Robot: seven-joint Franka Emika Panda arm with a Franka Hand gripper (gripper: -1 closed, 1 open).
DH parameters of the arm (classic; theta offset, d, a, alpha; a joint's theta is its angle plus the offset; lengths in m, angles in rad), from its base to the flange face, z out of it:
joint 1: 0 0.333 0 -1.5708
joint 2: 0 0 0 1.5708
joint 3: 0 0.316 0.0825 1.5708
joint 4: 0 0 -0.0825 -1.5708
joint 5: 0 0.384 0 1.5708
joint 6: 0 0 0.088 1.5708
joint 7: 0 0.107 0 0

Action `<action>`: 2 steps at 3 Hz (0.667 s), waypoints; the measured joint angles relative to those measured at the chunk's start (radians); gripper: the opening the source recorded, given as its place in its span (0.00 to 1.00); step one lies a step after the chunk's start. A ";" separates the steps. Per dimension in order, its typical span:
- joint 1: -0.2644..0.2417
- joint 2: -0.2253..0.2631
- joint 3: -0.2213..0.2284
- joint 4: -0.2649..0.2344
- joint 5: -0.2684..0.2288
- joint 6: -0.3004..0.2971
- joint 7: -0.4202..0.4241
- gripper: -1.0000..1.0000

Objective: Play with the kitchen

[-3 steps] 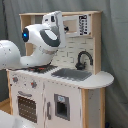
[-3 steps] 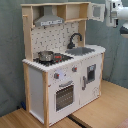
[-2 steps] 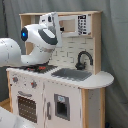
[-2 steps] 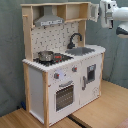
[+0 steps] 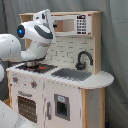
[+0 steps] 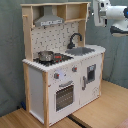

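- The tall white and light-wood toy kitchen point(image 6: 60, 65) stands on a light wooden floor point(image 6: 100, 112) before a grey curtain backdrop point(image 6: 10, 60); in the second exterior view it fills the middle of the picture, and in the first exterior view it fills the centre and right point(image 5: 75, 75).
- Under its top shelf in the second exterior view hangs a grey extractor hood point(image 6: 48, 20), with open wooden cubbies to the second exterior view's right of it.
- A small round metal pot point(image 6: 45, 56) sits on the black stove top point(image 6: 59, 58), at the end of the white surface point(image 6: 97, 50) toward the second exterior view's left.
- A curved black faucet point(image 6: 74, 39) rises behind the grey sink basin point(image 6: 80, 51); in the first exterior view the same faucet point(image 5: 83, 59) stands at the back edge of the sink point(image 5: 71, 74).
- Below the stove are round knobs point(image 6: 56, 76) and an oven door with a dark window point(image 6: 64, 95); a second cabinet door point(image 6: 91, 75) sits beside it under the sink.
- In the first exterior view a white toy microwave panel with buttons point(image 5: 70, 24) is set in the upper shelf.
- The white robot arm point(image 5: 30, 40) looms at the first exterior view's left, its bulky joints in front of the stove end of the kitchen; the pot is partly hidden behind it there.
- In the second exterior view a white part of the arm point(image 6: 111, 14) shows at the upper right corner, beside the kitchen's top shelf and above the sink end.
- The pincer cannot be made out in either view, so I cannot tell whether it is apart or together.
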 joint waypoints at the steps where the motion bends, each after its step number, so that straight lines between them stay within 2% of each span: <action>1: -0.045 0.050 0.059 0.060 0.000 0.000 0.002 0.00; 2: -0.084 0.112 0.106 0.117 0.000 0.000 0.002 0.00</action>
